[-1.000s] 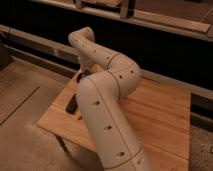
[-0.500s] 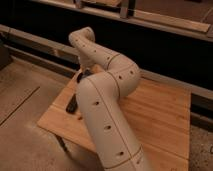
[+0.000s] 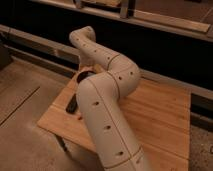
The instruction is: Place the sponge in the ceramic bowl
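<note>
Just below claw point(image 3: 86, 68): ceramic bowl point(image 3: 82, 76).

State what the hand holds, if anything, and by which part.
Cannot be told: the hand sits by the bowl at the far edge of the table, behind the arm.

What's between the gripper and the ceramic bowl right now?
Nothing visible. The gripper hangs just above the ceramic bowl near the wooden table's back edge. The arm hides part of the bowl.
</note>
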